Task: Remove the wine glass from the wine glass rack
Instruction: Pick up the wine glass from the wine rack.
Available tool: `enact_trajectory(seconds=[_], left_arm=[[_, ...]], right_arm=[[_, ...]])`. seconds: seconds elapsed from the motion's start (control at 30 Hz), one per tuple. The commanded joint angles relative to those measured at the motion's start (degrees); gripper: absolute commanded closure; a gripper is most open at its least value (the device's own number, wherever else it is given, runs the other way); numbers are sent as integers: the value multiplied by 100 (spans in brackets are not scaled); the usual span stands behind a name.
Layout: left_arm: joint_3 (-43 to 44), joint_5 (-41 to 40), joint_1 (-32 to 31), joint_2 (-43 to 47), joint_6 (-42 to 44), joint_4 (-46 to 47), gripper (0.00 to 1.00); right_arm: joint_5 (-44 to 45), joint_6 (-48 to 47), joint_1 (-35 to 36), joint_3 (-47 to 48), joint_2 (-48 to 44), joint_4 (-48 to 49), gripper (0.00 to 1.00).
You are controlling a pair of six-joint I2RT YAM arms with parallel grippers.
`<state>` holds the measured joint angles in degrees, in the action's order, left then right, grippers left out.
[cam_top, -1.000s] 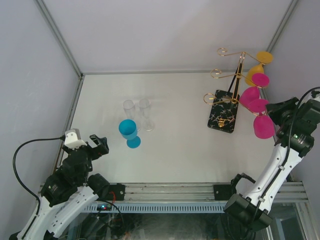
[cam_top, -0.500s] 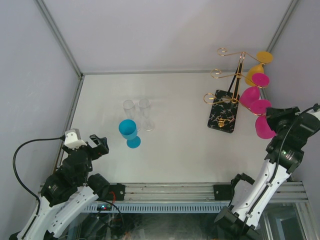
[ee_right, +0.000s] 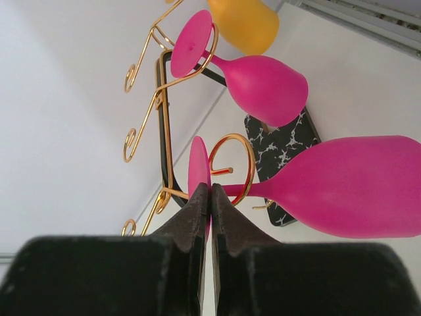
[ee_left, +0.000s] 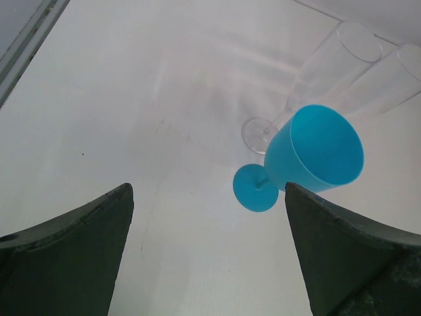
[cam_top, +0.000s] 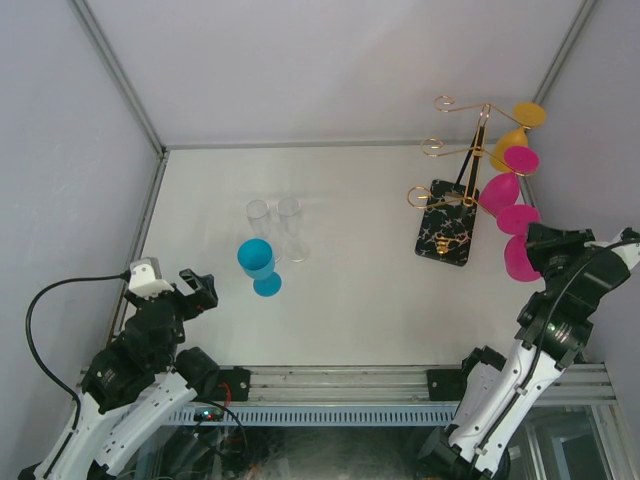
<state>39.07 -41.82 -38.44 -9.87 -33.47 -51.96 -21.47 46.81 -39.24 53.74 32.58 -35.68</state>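
Glass (ee_right: 348,184) hangs by its foot from the rack (cam_top: 445,237); my right gripper (ee_right: 210,191), fingers pressed together, sits at that foot, presumably to nudge it free.

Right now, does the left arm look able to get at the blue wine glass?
Probably yes. Its fingers stand wide open, with the blue wine glass upright straight ahead and bare table between. The two clear flutes just behind it could get bumped.

You'll find no readable word, label, brand or number in any view; the wine glass rack (cam_top: 445,235) base bears white marbling.
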Motion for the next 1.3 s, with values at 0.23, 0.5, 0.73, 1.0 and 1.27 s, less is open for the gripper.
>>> enact_trajectory(seconds=[0.23,0.5,0.73,1.0,1.27], left_arm=[[4,8,38,-85,-10,169,0],[4,-26,38,-85,-26,156,0],[4,-63,38,-85,-47,139,0],[12,-85,38,-77,-63,126,0],[13,-107,38,-59,-76,118,0]], right_arm=[[-633,406,14,-100,159,595,100],[-939,865,18,-119,638,1184,100],[-1038,1175,132,-206,942,1676,100],[-378,1241,193,-205,970,1973,100],[103,1236,198,-206,1022,2240,100]])
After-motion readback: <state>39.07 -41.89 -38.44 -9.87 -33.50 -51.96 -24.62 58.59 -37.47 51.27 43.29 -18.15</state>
